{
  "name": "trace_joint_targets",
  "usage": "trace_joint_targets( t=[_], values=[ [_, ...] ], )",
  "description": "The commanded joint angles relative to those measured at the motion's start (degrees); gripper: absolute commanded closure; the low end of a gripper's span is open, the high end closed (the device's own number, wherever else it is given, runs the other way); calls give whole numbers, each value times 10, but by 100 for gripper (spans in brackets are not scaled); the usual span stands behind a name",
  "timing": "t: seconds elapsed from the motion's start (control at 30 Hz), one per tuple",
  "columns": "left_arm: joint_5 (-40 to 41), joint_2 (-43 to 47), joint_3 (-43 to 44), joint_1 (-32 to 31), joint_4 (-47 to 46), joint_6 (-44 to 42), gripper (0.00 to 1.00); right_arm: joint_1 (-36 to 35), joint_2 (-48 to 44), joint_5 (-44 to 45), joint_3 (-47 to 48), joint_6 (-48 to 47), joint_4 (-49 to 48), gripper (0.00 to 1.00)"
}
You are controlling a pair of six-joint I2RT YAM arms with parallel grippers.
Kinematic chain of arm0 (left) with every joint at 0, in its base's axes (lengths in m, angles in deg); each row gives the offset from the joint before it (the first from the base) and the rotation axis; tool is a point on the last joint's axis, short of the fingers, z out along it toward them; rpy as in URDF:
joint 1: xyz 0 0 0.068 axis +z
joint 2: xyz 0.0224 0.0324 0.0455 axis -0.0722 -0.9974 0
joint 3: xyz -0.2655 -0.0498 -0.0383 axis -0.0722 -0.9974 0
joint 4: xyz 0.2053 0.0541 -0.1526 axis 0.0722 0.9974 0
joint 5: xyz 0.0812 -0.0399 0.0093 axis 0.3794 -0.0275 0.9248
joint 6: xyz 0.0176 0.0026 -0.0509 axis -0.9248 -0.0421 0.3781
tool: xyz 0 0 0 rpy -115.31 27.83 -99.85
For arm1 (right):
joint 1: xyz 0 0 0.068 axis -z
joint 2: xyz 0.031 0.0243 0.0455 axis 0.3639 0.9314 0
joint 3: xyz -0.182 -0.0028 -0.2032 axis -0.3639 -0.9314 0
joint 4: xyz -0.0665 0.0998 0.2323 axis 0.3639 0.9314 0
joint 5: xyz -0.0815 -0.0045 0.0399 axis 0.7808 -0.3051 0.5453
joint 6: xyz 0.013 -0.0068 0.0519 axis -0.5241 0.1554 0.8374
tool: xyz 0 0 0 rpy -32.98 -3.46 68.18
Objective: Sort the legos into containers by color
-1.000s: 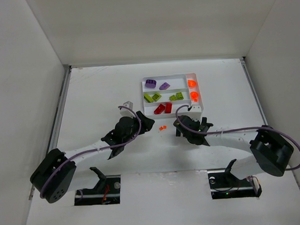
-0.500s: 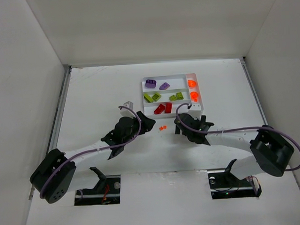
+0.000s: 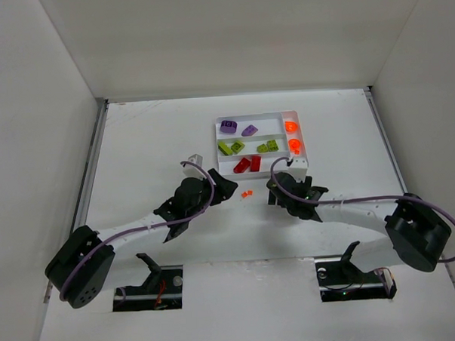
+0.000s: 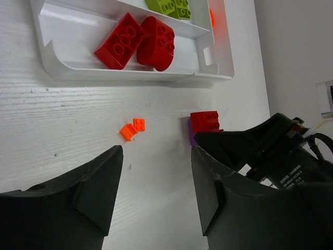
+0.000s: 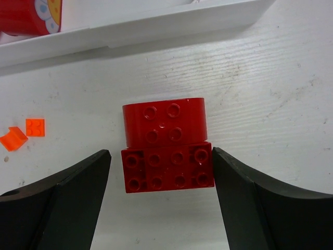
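White plastic made up the tray (image 3: 255, 116) on the worktop (image 3: 151, 144) in the overhead view. Purple pieces (image 3: 228, 126) lay in its far long slot, lime green pieces (image 3: 230, 147) in the middle slot, and red bricks (image 3: 248, 164) in the near slot. Orange round pieces (image 3: 290, 126) sat in the narrow cross slot at its right end. Small orange pieces (image 3: 247, 193) lay just off the tray's near side, between the left gripper (image 3: 227, 187) and the right gripper (image 3: 274, 189).

From the left wrist, the left gripper's fingers (image 4: 99, 192) stood wide apart with nothing between them, on the side of the small orange pieces away from the tray.

From the right wrist, the right gripper's fingers (image 5: 57, 192) were spread wide on either side of a loose rectangular red brick (image 5: 167, 168). It abutted a round-ended red brick (image 5: 164, 122) on its tray side. Whether the fingers touched the rectangular brick could not be told.
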Motion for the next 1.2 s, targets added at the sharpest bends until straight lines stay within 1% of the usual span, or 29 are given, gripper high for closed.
trace_joint_targets(
  t=[0.0, 0.1, 0.3, 0.33, 0.37, 0.43, 0.53, 0.63, 0.73, 0.8, 0.9, 0.97, 1.03, 1.17],
  values=[
    [-8, 16, 4, -1, -14, 12, 48, -5, 13, -11, 4, 8, 8, 18],
    [-13, 23, 2, 1, -14, 15, 48, -5, 26, -8, 9, 8, 8, 26],
    [-15, 34, -6, 1, -14, 21, 48, -5, 46, 0, 21, 14, 14, 27],
    [-16, 38, -9, 0, -14, 21, 48, -5, 47, 6, 21, 14, 11, 31],
    [-16, 41, -12, 0, -14, 21, 48, -5, 47, 13, 22, 16, 11, 39],
    [-16, 46, -16, 0, -14, 22, 48, -9, 43, 24, 22, 21, 11, 47],
    [-16, 53, -20, -2, -14, 29, 48, -18, 23, 32, 21, 20, 8, 53],
    [-21, 59, -24, -7, -14, 37, 47, -28, -34, 25, 13, 13, -4, 54],
    [-17, 74, -31, -11, -19, 60, 48, -35, -108, -16, -1, -7, -51, 54],
    [-13, 91, -39, -15, -31, 81, 49, -32, -153, -71, -18, -8, -97, 54],
    [4, 114, -63, -28, -75, 108, 51, -14, -202, -158, -51, 6, -189, 55],
    [16, 125, -79, -37, -103, 129, 51, -4, -213, -214, -69, 36, -248, 55],
    [26, 134, -93, -42, -129, 152, 49, 5, -209, -261, -80, 61, -301, 55],
    [37, 150, -121, -43, -192, 192, 46, 12, -190, -330, -104, 109, -407, 55]
  ],
)
